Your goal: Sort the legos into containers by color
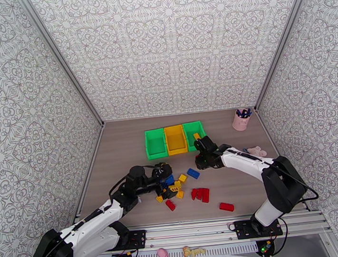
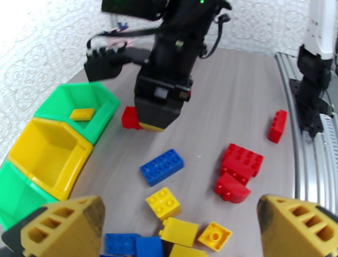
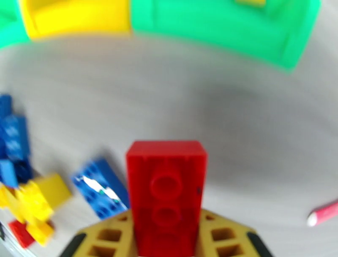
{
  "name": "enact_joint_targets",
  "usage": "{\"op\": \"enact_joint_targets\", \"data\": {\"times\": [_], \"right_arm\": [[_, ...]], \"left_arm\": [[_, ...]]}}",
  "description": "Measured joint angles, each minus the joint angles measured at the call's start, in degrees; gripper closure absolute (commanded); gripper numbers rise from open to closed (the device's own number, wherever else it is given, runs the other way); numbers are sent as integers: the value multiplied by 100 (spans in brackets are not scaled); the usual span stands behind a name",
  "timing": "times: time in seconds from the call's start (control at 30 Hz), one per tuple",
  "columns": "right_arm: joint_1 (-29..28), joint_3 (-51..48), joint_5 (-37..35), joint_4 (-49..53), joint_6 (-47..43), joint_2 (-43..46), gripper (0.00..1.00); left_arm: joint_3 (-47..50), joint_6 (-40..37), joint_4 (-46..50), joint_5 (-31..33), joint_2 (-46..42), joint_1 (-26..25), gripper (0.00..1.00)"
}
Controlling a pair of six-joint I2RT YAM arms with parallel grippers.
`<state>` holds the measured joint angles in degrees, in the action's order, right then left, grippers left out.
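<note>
My right gripper [image 1: 202, 163] [image 3: 167, 230] is shut on a red lego [image 3: 166, 186], just in front of the containers; the left wrist view shows this brick [image 2: 129, 118] low over the table. The containers are a green bin [image 1: 155, 143], a yellow bin [image 1: 175, 139] and a green bin [image 1: 193, 133] joined in a row. One yellow lego [image 2: 82, 113] lies in the right green bin [image 2: 101, 94]. My left gripper [image 1: 166, 182] [image 2: 181, 230] stands open over a pile of blue and yellow legos [image 1: 172, 188]. A blue lego [image 1: 193, 173] [image 2: 162, 166] lies apart.
Red legos [image 1: 200, 194] lie right of the pile, with one more [image 1: 226, 207] near the front rail. A pink pen cup [image 1: 241, 119] stands at the back right and a pink toy figure [image 1: 256, 152] lies beside my right arm.
</note>
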<state>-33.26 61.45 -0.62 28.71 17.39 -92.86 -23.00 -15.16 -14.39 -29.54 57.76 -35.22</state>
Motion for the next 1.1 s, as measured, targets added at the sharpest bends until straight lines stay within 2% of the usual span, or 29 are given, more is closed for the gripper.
{"op": "enact_joint_targets", "data": {"times": [0.17,0.33,0.7,0.9,1.0,1.1], "right_arm": [[0,702,-20,-396,-2,-315,71],[-2,1768,-20,-708,-31,-1126,71],[-7,3862,48,-758,-79,-2922,69],[-7,4192,50,-643,-227,-3158,44],[-7,4079,42,-730,-348,-3062,34],[-7,3510,11,-962,-485,-2632,25]], "left_arm": [[0,140,-136,415,0,81,0],[0,258,-223,678,0,221,0],[-2,254,-177,809,-9,337,0],[-7,72,52,1204,-157,334,0],[-127,175,299,1762,-227,229,0],[-339,588,544,2492,-238,74,0]]}}
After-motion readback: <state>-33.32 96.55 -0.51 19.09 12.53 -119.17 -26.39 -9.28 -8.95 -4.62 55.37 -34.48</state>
